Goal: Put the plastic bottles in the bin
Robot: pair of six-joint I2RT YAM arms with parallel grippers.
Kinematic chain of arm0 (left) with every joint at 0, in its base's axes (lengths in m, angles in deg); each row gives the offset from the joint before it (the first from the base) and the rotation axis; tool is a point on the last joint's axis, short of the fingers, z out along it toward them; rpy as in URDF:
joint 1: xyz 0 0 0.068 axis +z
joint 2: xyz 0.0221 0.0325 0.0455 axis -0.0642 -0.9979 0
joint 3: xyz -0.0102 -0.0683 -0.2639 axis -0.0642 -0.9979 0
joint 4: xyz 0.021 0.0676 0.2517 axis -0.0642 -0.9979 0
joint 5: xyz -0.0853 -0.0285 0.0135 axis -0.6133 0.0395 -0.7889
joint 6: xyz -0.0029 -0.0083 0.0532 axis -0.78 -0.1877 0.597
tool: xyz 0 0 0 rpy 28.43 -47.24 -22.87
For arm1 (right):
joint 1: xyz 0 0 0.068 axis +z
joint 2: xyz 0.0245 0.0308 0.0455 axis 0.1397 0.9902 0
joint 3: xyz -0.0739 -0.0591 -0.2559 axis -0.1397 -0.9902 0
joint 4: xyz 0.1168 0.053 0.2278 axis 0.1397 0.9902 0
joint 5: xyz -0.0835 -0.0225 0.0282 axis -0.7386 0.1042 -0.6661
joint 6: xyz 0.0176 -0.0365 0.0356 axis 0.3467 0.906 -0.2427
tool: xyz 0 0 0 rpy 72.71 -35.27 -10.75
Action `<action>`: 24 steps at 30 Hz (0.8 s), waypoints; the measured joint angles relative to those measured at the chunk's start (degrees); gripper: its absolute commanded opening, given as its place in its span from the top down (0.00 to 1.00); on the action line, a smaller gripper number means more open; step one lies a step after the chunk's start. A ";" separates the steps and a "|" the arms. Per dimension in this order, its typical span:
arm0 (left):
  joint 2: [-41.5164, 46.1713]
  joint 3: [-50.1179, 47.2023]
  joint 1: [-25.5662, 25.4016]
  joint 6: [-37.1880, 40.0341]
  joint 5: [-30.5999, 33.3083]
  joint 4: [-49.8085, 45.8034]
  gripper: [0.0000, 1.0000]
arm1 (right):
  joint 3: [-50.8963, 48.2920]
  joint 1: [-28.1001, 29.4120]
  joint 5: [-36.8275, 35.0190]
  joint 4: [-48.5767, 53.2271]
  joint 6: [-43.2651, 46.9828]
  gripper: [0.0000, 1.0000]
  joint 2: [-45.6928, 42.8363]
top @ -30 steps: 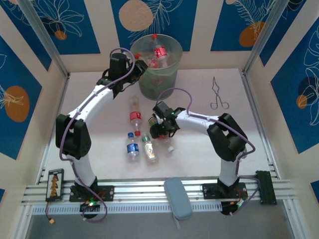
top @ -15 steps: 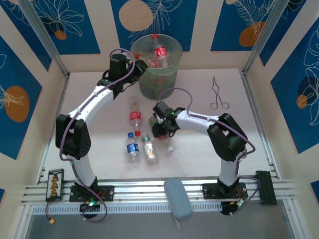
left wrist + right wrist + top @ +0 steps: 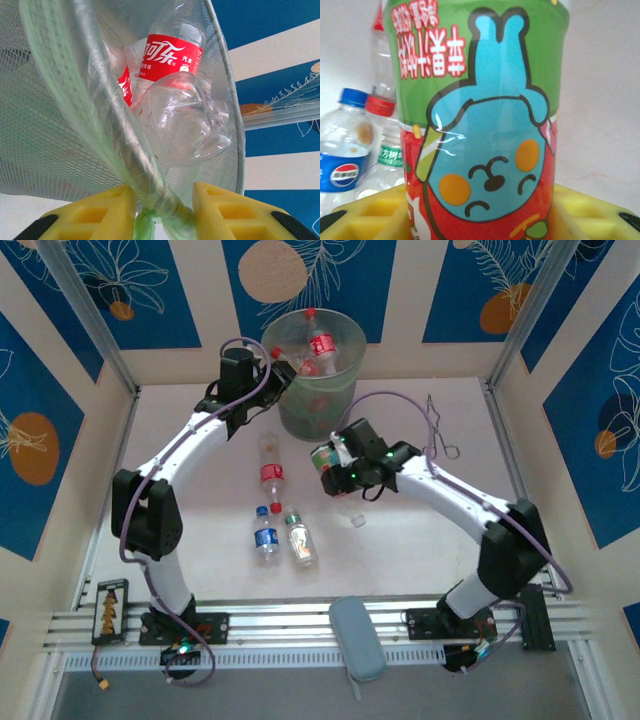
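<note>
The bin (image 3: 318,390), a translucent grey-green bucket with a green liner, stands at the back of the table with red-labelled bottles (image 3: 320,344) inside. My left gripper (image 3: 262,365) is shut on its left rim. In the left wrist view the yellow fingers (image 3: 100,212) pinch the rim and liner (image 3: 150,185), with a red-labelled bottle (image 3: 170,56) behind the wall. My right gripper (image 3: 330,462) hangs above the table, shut on a bottle (image 3: 480,115) with a green and red cartoon label. On the table lie a red-labelled bottle (image 3: 270,470), a blue-labelled one (image 3: 265,534) and a green/white-labelled one (image 3: 300,538).
A small white cap (image 3: 357,521) is on the bottle in the right gripper. Wire tongs (image 3: 437,430) rest at the back right. A grey-blue oblong pad (image 3: 357,637) sits on the front rail between the arm bases.
My right gripper has closed on the cartoon-labelled bottle and lifted it off the table, up and back toward the bin. The left arm has not moved.
</note>
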 measured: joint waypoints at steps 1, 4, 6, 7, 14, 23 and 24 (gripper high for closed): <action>0.00 0.00 0.00 0.00 0.00 0.00 0.65 | 0.50 -0.74 0.63 0.98 0.68 0.57 -2.01; 0.00 0.00 0.00 0.00 0.00 0.02 0.65 | 2.93 -2.89 2.14 2.49 1.99 0.59 -6.14; -0.02 0.00 0.00 -0.02 0.00 0.02 0.65 | 5.25 -4.70 2.86 2.67 2.73 0.61 -7.78; -0.04 0.00 0.00 -0.02 0.00 0.02 0.65 | 6.38 -5.60 3.13 2.43 2.99 0.62 -8.24; -0.04 0.02 0.00 -0.02 -0.02 0.04 0.65 | 14.91 -9.70 4.26 0.39 5.18 0.64 -6.10; -0.04 0.00 0.00 -0.02 -0.02 0.04 0.65 | 27.17 -15.23 5.68 -10.62 4.52 0.67 3.34; -0.04 0.00 0.00 -0.02 -0.02 0.04 0.65 | 28.24 -15.96 5.81 -12.70 3.93 0.67 4.50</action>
